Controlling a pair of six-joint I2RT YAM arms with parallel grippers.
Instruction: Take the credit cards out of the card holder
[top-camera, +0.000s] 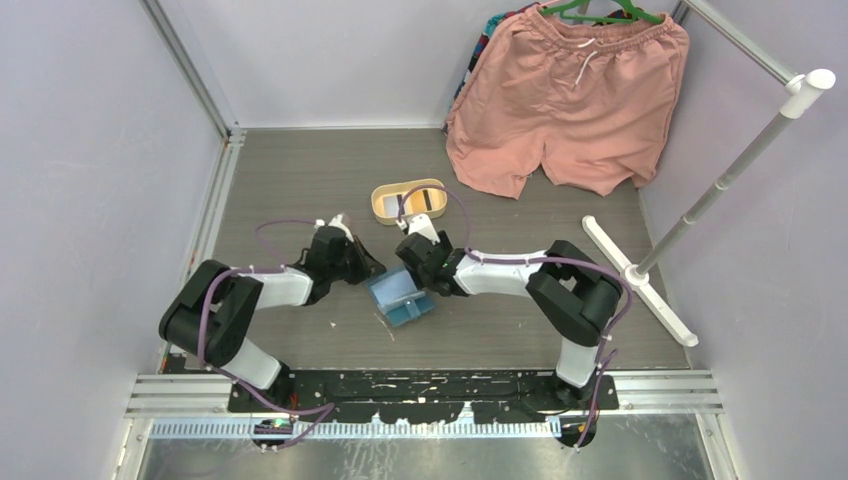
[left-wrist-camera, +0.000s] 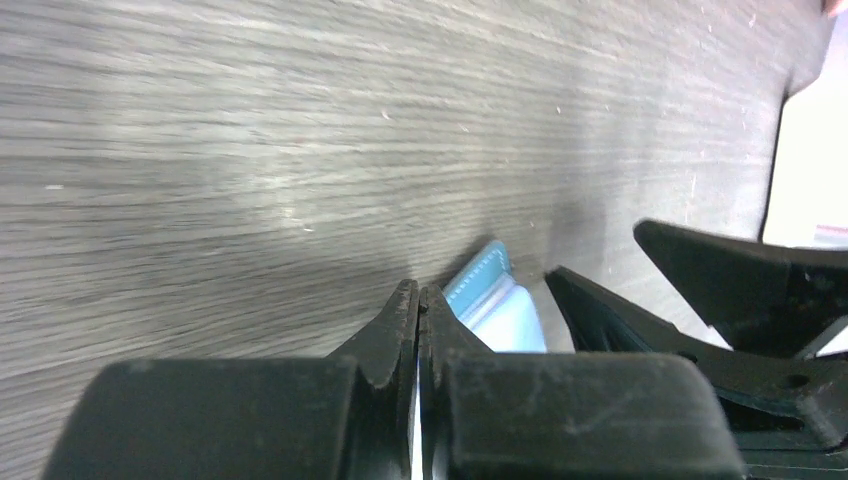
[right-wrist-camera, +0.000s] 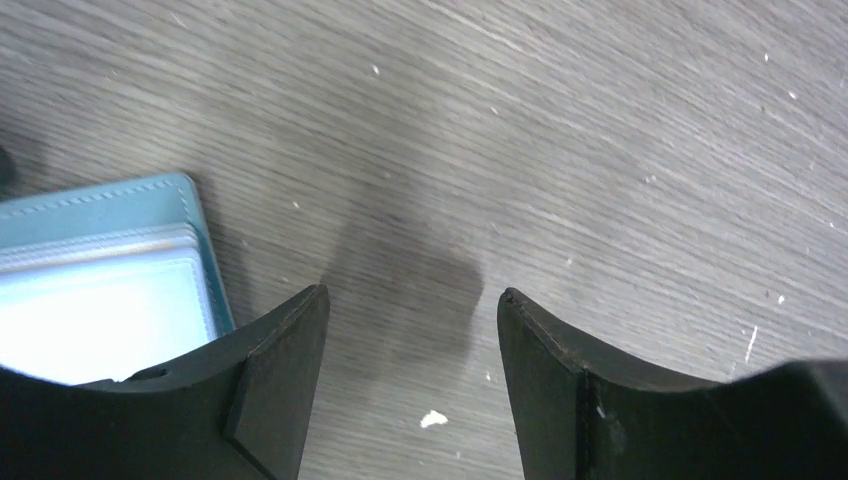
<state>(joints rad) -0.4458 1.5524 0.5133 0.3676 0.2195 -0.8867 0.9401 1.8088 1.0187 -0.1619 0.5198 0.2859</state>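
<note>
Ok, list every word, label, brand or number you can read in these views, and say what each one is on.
No text can be read in any view.
card holder: lies open, pale pockets, no print shows.
yellow tray and pink shorts: no label shows.
white surface at the right edge of the left wrist view: a small reddish mark, too blurred to read.

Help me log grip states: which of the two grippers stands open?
The right gripper, beside the card holder: its fingers stand well apart over the table. The left gripper has its fingers pressed together.
</note>
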